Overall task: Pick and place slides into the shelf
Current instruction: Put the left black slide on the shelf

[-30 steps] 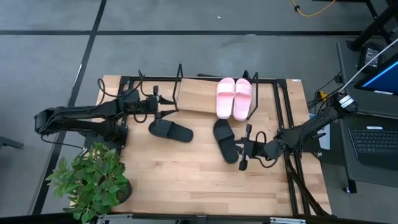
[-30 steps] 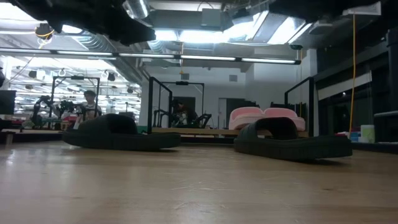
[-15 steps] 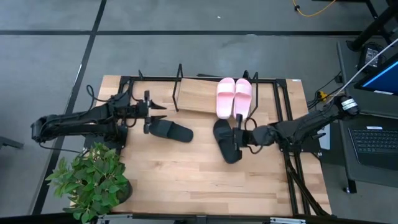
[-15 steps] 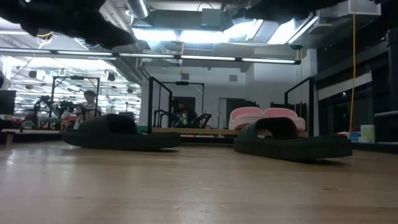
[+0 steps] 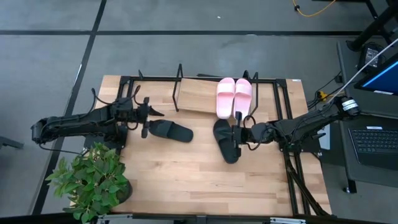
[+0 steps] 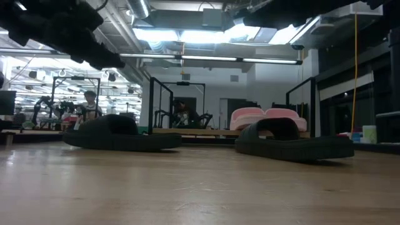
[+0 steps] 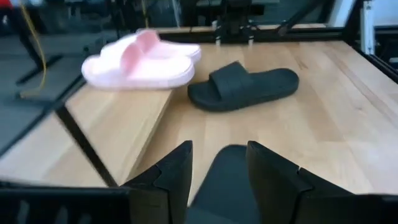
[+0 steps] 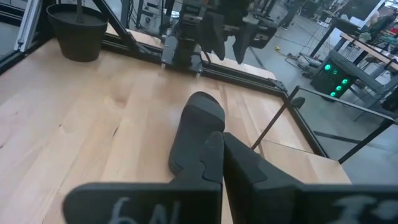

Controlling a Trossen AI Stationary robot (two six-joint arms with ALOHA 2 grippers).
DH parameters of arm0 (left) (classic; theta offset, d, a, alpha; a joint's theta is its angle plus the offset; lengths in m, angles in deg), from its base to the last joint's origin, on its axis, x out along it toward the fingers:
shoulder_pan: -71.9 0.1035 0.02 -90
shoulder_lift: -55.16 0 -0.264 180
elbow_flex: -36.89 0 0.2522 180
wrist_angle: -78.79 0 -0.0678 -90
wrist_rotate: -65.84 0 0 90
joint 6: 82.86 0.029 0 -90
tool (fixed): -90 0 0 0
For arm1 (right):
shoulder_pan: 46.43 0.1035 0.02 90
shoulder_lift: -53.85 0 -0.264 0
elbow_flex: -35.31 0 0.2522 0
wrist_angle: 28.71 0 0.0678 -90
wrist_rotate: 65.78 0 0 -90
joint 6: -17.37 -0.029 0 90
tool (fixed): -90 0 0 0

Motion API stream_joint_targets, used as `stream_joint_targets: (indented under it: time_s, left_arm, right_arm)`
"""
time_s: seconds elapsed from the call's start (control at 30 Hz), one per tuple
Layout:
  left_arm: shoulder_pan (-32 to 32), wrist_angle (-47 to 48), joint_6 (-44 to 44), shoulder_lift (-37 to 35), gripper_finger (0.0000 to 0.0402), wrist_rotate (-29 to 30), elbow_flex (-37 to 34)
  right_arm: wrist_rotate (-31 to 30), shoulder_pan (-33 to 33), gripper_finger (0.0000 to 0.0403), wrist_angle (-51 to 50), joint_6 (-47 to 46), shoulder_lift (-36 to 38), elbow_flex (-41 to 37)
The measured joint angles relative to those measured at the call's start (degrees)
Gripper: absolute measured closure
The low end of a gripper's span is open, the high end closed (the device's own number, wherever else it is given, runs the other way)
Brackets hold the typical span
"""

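Observation:
Two pale pink slides [image 5: 234,98] lie side by side on the right part of the shelf [image 5: 196,96], a tilted board in a black wire frame at the table's far edge. Two black slides lie flat on the tabletop: the left one [image 5: 170,130] and the right one [image 5: 225,140]. My left gripper [image 5: 145,117] is open and hangs above the left slide's left end [image 7: 227,174], a finger on either side, touching nothing. My right gripper [image 5: 232,132] is shut [image 8: 221,138] above the right slide's right edge. In the low view both black slides [image 6: 119,134] [image 6: 290,140] lie untouched.
A potted plant [image 5: 93,180] stands at the near left corner. Black frame rails [image 5: 289,124] run along the table's right side. The shelf's left half [image 7: 118,124] is bare board. A person [image 6: 90,103] shows in the room far behind the table.
My left gripper has drawn back toward the table's left and near edges and come lower, now over the left black slide's left end. My right gripper has gone toward the left and far edges, up to the right black slide. No slide has moved.

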Motion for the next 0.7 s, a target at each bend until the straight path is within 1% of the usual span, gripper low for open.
stream_joint_targets:
  time_s: [0.1,0.17,0.3,0.47,0.6,0.7]
  left_arm:
    - [0.04,3.28,-5.51,0.01,0.0258,2.64,0.00]
    - [0.07,5.44,-7.67,0.00,0.0258,2.52,0.00]
    - [0.00,8.45,-8.34,0.00,0.0258,2.01,0.00]
    - [0.00,8.75,-10.74,0.03,0.0258,1.10,0.00]
    - [0.24,9.05,-16.54,0.02,0.0258,1.98,0.00]
    - [1.02,11.71,-20.36,0.01,0.0258,3.09,0.00]
  right_arm:
    - [-0.02,0.00,0.0397,0.00,0.06,0.00,0.00]
    - [-0.02,0.00,0.0397,0.00,0.06,0.00,0.00]
    - [-0.02,0.00,0.0397,0.00,0.06,0.00,0.00]
    - [-0.02,0.00,0.0397,-0.02,0.08,0.00,0.00]
    - [-0.03,0.00,0.0397,-0.02,0.08,0.00,0.00]
    - [-0.04,0.00,0.0397,-0.05,0.08,0.00,0.00]
